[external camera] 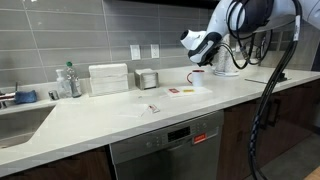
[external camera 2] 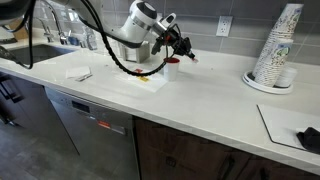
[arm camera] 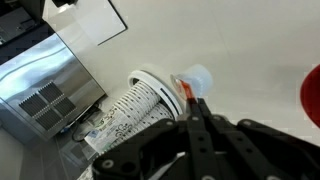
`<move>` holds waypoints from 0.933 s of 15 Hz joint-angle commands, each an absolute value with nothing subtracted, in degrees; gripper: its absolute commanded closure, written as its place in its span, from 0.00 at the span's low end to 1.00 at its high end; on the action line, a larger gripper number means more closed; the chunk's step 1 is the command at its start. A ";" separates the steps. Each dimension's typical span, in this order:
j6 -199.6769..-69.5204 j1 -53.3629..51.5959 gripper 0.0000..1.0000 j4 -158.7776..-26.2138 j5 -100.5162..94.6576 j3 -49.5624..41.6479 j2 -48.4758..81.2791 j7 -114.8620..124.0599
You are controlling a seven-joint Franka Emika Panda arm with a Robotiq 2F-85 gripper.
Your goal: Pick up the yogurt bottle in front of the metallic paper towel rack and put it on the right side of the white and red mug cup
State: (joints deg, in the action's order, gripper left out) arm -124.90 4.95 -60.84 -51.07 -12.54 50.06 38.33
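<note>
My gripper (arm camera: 195, 103) is shut on the small yogurt bottle (arm camera: 196, 78), a pale translucent bottle with a red top, which sticks out past the fingertips. In both exterior views the gripper (external camera: 193, 47) (external camera 2: 186, 52) hangs in the air above the counter, close to the white and red mug cup (external camera 2: 172, 68) (external camera: 197, 72). A red edge at the right border of the wrist view (arm camera: 312, 95) may be that mug. The metallic paper towel rack (external camera: 148, 78) stands by the back wall, well away from the gripper.
A white box (external camera: 108, 78) and clear bottles (external camera: 68, 82) stand beside the sink (external camera: 20, 120). Small flat items (external camera: 182, 91) and a packet (external camera: 153, 107) lie on the counter. A stack of paper cups (external camera 2: 278, 45) (arm camera: 135, 112) stands on a plate. A black object (external camera 2: 308, 138) lies near it.
</note>
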 commanded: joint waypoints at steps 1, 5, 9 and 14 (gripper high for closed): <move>-125.23 4.18 0.98 -60.78 -49.76 -13.96 50.21 37.81; -125.24 4.10 0.98 -61.32 -49.79 -13.94 50.05 38.11; -125.24 4.08 0.98 -61.35 -49.79 -13.93 50.02 38.19; -125.24 4.06 1.00 -61.37 -49.79 -13.93 49.99 38.21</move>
State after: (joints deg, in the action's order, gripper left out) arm -124.90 4.79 -61.55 -51.07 -12.53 49.76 38.73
